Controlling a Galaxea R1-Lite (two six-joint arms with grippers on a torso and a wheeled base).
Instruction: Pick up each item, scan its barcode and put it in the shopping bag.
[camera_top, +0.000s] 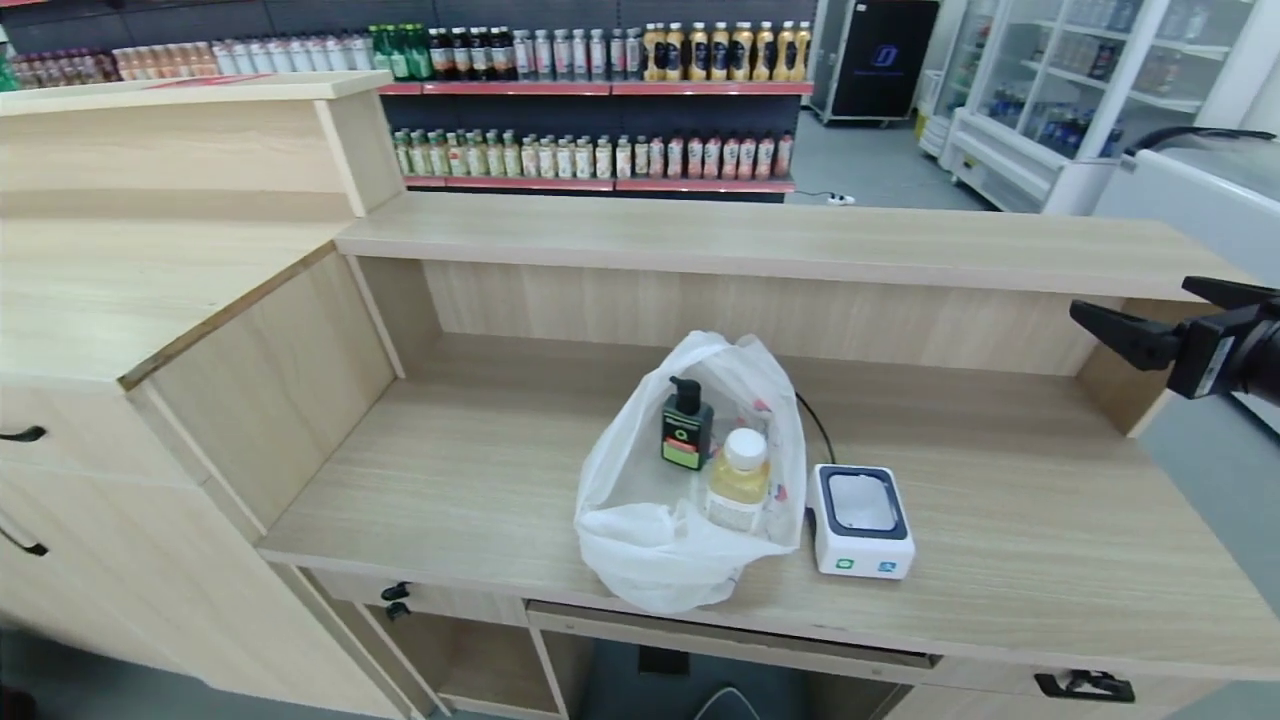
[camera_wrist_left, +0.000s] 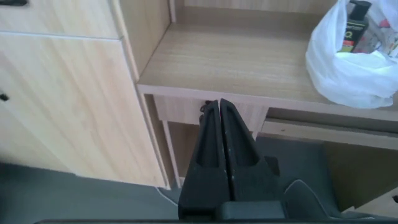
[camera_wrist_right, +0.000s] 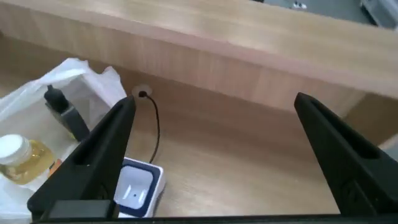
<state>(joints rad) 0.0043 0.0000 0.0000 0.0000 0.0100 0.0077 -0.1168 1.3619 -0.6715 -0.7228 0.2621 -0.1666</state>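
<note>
A white plastic shopping bag (camera_top: 650, 530) lies open on the counter's middle. Inside it stand a dark pump bottle (camera_top: 686, 425) with a green and red label and a yellow-liquid bottle (camera_top: 740, 478) with a white cap. A white barcode scanner (camera_top: 860, 520) sits just right of the bag, its black cable running back. My right gripper (camera_top: 1160, 315) hangs open and empty, high at the counter's right end. My left gripper (camera_wrist_left: 219, 107) is shut, held low in front of the counter's left front edge. The bag (camera_wrist_right: 37, 124), pump bottle (camera_wrist_right: 65, 112), yellow bottle (camera_wrist_right: 22, 158) and scanner (camera_wrist_right: 138, 186) appear to the left of the right gripper (camera_wrist_right: 214, 134).
A raised ledge (camera_top: 760, 240) runs along the counter's back, and a taller cabinet (camera_top: 150, 250) walls the left side. A side panel (camera_top: 1120, 385) closes the right end. Bare counter (camera_top: 1050, 520) lies right of the scanner and left of the bag (camera_wrist_left: 354, 62). Drink shelves stand behind.
</note>
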